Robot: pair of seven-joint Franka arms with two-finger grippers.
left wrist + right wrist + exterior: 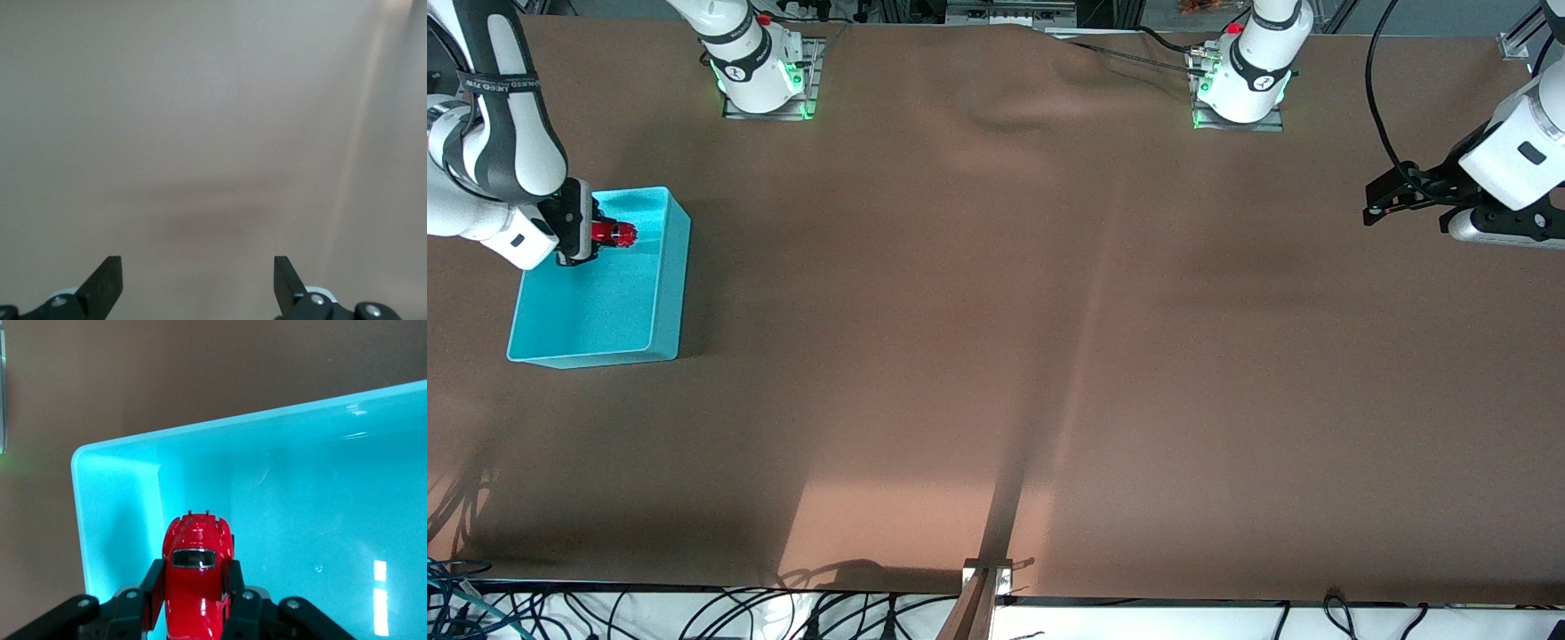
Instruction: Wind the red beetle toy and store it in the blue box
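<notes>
The red beetle toy [613, 234] is held in my right gripper [585, 233], whose fingers are shut on its sides. It hangs over the blue box [665, 293], above the part of the box farthest from the front camera. In the right wrist view the glossy red toy [197, 573] sits between the black fingers [152, 590] with the box's turquoise floor and corner wall [120, 513] below it. My left gripper [1383, 203] is open and empty, raised over the table at the left arm's end; its view shows both fingertips [107, 280] apart over bare brown cloth.
The table is covered by a brown cloth [996, 356] with a crease down the middle. The two arm bases [760, 71] stand at the edge farthest from the front camera. Cables lie along the near edge [694, 613].
</notes>
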